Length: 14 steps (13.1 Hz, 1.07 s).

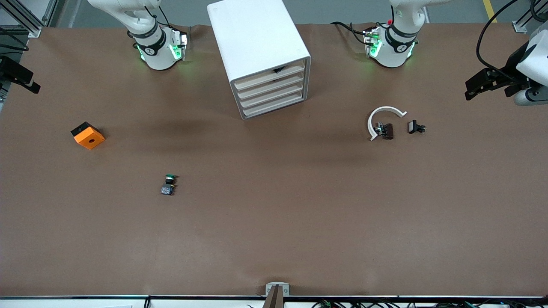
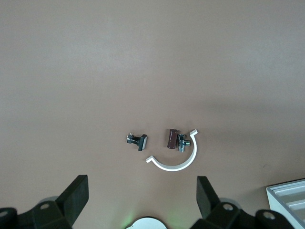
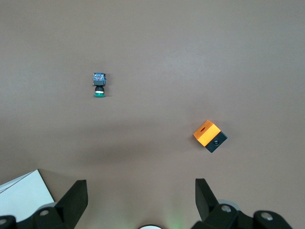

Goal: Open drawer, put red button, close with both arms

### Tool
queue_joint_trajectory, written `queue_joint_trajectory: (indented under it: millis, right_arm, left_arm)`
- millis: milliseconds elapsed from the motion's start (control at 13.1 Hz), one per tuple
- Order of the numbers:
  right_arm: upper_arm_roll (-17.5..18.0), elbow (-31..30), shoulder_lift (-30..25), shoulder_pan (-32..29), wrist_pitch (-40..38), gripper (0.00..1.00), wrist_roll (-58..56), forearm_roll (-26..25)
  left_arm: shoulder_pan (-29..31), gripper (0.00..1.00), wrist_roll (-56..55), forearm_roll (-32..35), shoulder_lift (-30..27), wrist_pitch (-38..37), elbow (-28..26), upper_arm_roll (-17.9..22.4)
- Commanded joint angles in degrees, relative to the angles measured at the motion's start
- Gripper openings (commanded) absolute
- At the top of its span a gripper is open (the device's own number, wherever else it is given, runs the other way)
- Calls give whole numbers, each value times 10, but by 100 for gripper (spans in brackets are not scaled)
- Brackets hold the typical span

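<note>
A: Which step was judged to be in hand?

B: The opening of a drawer. All four drawers of the cabinet [image 1: 257,38] were seen shut, and the red button [image 1: 388,131] was found out on the tabletop [image 1: 274,214], not in a drawer. So the task was taken as not done.

A: How were the arms placed?

B: The left gripper [image 2: 142,183] was held over the left arm's end of the tabletop, with its fingers spread wide on nothing. The right gripper [image 3: 140,183] was held over the right arm's end, with its fingers likewise apart and nothing between them. Neither was close to the cabinet.

A: What was called for next?

B: A gripper had to be brought to a drawer front and a hold found there. A small dark mark was made out at the top drawer [image 1: 269,73], but whether it was a handle could not be told. The cabinet was set at an angle, so a pull along the drawer's own line would be needed.

A: And the button itself?

B: It was seen as a small dark red-brown piece with a metal end, laid on its side. It was tucked inside the curve of a white arc [image 1: 385,110], with a black part [image 1: 415,126] just beside. Whether the arc was touched could not be told. A narrow, careful grip was judged necessary.
</note>
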Motion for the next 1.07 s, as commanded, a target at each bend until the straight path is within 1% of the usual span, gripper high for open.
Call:
queue_joint_trajectory:
  millis: [0,153,383,996]
  right_arm:
    - [0,-9,0,-2,1,100,8,7]
    - [0,-9,0,-2,0,100,8,6]
    - [0,-9,0,-2,0,100,8,6]
    - [0,-8,0,-2,0,100,8,6]
  left_arm:
    - [3,100,-1,2,9,1,12,-3]
    - [3,100,-1,2,14,3,13,-3]
    - [4,100,1,4,25,3,33,-3]
    - [2,100,6,10,25,2,50,-4]
